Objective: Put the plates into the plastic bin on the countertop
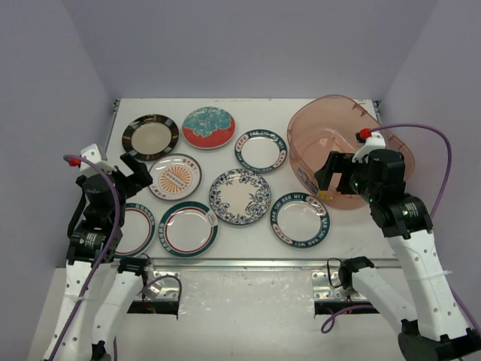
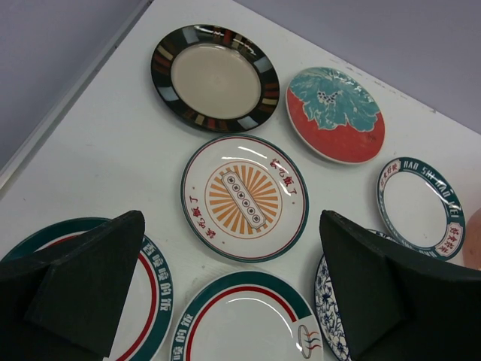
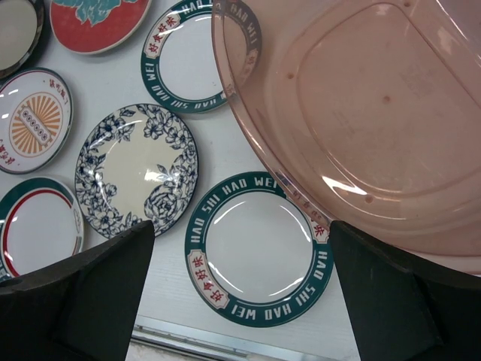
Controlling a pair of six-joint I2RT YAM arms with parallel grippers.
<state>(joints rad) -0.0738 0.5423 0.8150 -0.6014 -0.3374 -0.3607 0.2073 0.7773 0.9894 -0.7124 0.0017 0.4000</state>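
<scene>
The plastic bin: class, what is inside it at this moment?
Nothing shows inside the plastic bin; only its bare pink floor is visible. From above, the right arm covers its near right part, so that corner is unseen.

I read the plates (image 1: 240,196) as glazed ceramic, high gloss with lamp glare on every face. The plastic bin (image 3: 376,98) is translucent pink plastic, smooth and shiny, with a few small moulding dimples. The countertop (image 1: 248,242) looks matt white and smooth; its front edge (image 1: 248,265) is bare, brushed-looking metal. Fingers (image 2: 83,293) of the left gripper (image 2: 231,218) and the right gripper (image 3: 242,226) are matt black and slightly grainy. Can't tell if they're rubber or plastic.
</scene>
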